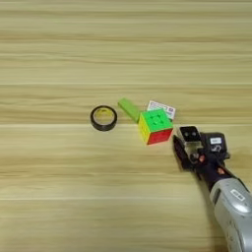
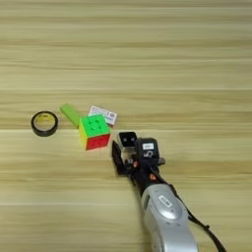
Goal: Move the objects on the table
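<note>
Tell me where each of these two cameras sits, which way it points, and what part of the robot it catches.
Left eye view: on the head, facing down on the wooden table; the right forearm and gripper enter at the lower right corner.
Right eye view: same head, reaching further right; the forearm rises from the bottom edge.
Both share the puzzle cube, black tape ring, lime-green bar, white-and-red card and a small black-topped box at the gripper.

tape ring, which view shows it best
The left eye view: the black tape ring lies well inside the picture, table all round. The right eye view shows it whole too, but close to the left edge.
</note>
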`<state>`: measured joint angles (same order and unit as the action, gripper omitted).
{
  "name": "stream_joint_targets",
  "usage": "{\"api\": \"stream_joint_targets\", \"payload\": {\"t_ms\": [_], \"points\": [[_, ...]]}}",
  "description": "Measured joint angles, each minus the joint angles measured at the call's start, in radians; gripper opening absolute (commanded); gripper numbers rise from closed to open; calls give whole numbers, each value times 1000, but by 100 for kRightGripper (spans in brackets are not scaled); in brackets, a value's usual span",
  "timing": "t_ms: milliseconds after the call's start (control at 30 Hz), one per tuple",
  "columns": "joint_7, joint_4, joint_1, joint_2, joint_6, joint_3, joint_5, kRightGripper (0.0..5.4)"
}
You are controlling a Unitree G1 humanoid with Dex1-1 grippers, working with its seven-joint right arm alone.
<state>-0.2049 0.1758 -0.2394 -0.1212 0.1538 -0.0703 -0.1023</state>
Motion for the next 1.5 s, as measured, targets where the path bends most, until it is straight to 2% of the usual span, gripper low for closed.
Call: {"api": "stream_joint_targets", "payload": {"t_ms": [300,633,800,1033,1233,1500], "points": [[6,41,-2,7,-60,-20,-2,533],[21,66,25,12,-78,-50,-16,538],[1,98,28,23,-77,-3,-25,538],[-27,105,28,61,-76,126,-22,538],[-35,87,32,63,-78,169,-15,538],[-40,-25,59,73,-96,186,1,538]]}}
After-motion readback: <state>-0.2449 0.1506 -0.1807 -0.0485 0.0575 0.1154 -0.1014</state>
